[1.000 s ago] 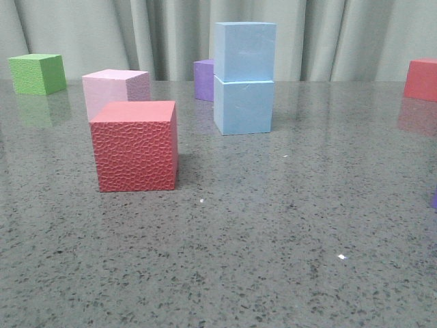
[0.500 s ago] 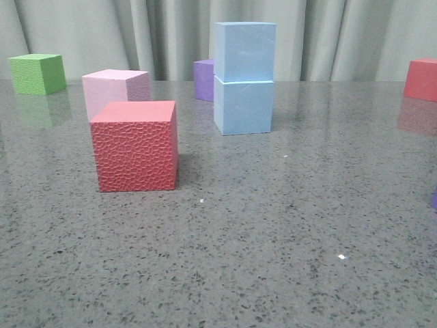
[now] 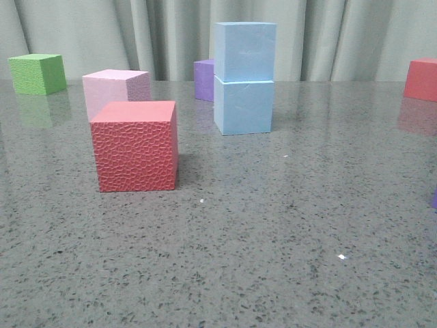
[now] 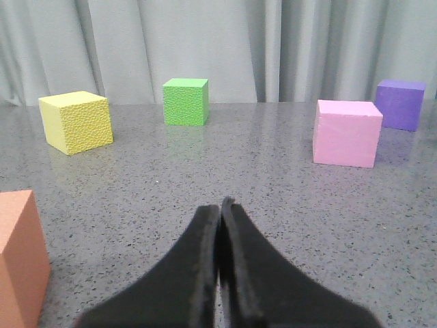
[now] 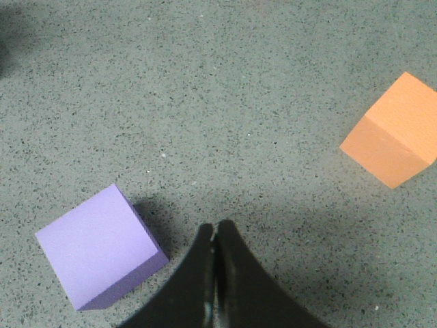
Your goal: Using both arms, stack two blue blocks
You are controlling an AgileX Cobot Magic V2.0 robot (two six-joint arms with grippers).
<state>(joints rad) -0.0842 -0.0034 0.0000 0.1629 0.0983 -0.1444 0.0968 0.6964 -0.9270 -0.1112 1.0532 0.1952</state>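
Note:
Two pale blue blocks stand stacked in the front view, the upper blue block (image 3: 246, 51) squarely on the lower blue block (image 3: 244, 106), toward the back middle of the table. Neither gripper shows in the front view. In the left wrist view my left gripper (image 4: 220, 205) is shut with nothing between its fingers, low over bare table. My right gripper (image 5: 215, 229) in the right wrist view is also shut and empty, above the table beside a purple cube (image 5: 99, 246). The blue blocks appear in neither wrist view.
A textured red cube (image 3: 136, 145) stands front left with a pink cube (image 3: 115, 89) behind it. A green cube (image 3: 37, 73) is far left, a purple cube (image 3: 203, 78) behind the stack, a red cube (image 3: 421, 78) far right. A yellow cube (image 4: 76, 121) and orange cubes (image 4: 20, 256) (image 5: 392, 130) lie near the grippers.

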